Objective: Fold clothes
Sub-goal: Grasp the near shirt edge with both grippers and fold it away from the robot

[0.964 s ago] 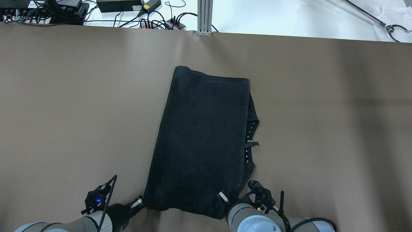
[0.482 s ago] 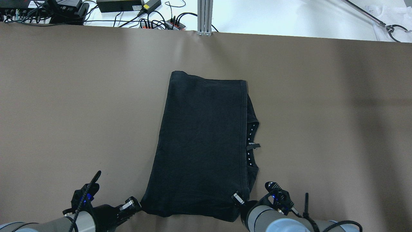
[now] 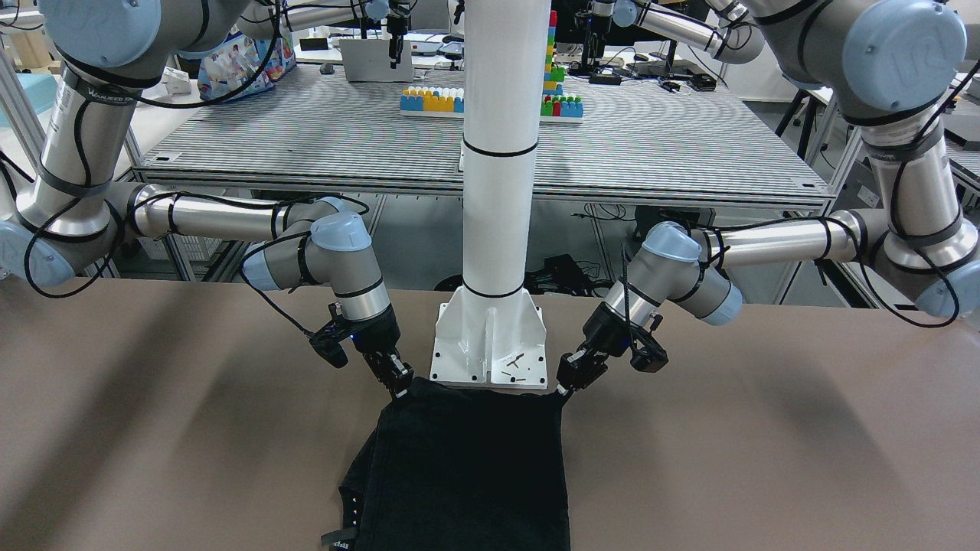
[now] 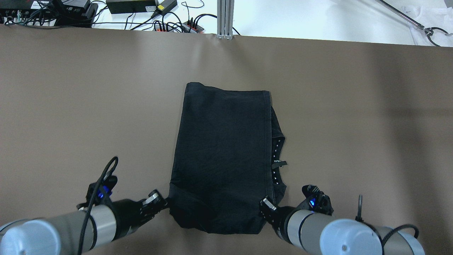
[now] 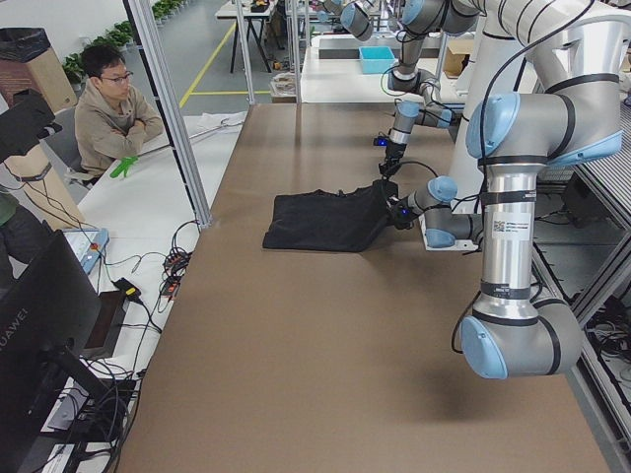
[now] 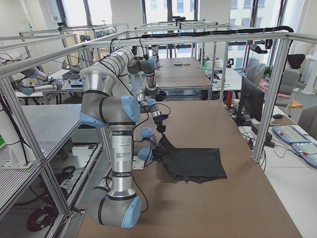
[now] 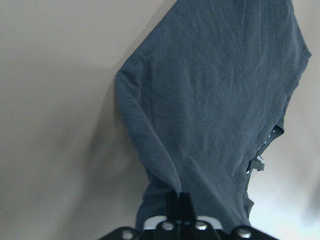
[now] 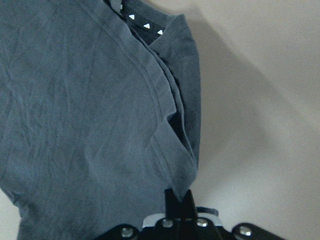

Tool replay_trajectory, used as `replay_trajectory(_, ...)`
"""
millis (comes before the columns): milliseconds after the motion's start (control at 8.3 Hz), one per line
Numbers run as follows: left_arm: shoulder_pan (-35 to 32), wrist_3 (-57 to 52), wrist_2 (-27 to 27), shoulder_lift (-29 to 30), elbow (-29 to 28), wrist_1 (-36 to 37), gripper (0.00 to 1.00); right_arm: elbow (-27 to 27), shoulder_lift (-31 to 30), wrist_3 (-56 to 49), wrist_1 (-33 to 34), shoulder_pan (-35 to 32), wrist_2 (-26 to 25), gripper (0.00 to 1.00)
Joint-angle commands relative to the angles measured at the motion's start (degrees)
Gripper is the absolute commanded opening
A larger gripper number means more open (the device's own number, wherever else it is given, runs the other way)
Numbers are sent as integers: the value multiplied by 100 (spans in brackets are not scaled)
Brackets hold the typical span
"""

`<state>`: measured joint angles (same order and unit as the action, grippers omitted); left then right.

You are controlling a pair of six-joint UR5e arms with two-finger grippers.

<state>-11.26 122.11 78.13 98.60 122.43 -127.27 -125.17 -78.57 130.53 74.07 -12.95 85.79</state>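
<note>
The black cloth (image 4: 223, 156) lies folded lengthwise in the middle of the brown table, with a neck label showing at its right edge (image 4: 277, 163). My left gripper (image 4: 163, 202) is shut on its near left corner. My right gripper (image 4: 264, 206) is shut on its near right corner. Both corners are raised off the table and the near hem sags between them. In the front-facing view the left gripper (image 3: 563, 389) and right gripper (image 3: 400, 389) hold the cloth (image 3: 467, 474) just in front of the white pillar's base plate (image 3: 490, 352). The wrist views show cloth (image 7: 215, 100) (image 8: 90, 110) pinched at the fingertips.
The brown table (image 4: 70, 106) stretches to both sides of the cloth. Cables and power bricks (image 4: 134, 10) lie beyond the far edge, by an aluminium post (image 4: 225, 19). A seated person (image 5: 108, 108) is past the far side.
Both grippers have lifted the near corners and carried them forward, away from my base. The cloth's far edge has slid a little toward me and the cloth sits squarer.
</note>
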Motion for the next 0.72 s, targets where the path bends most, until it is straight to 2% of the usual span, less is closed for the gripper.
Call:
replay_trajectory(0,-1655,-21,1437,1447,-752,1141,0,507,604,-588,46,-1451,1314,0)
replay_trajectory(241,-2693,-169,2387,2055,-1744,1108,0,1551,1323,-967,46,-2340,1754,0)
replay_trajectory(482,-3170,-397,2584,2627,-2763,1073,0,2790,2202,-1308,20,-2886,2143,0)
replay_trajectory(602,-3329,-468,2646,3064,-3508,1020,0,3440,2545,-1728,3,-3184,2362,0)
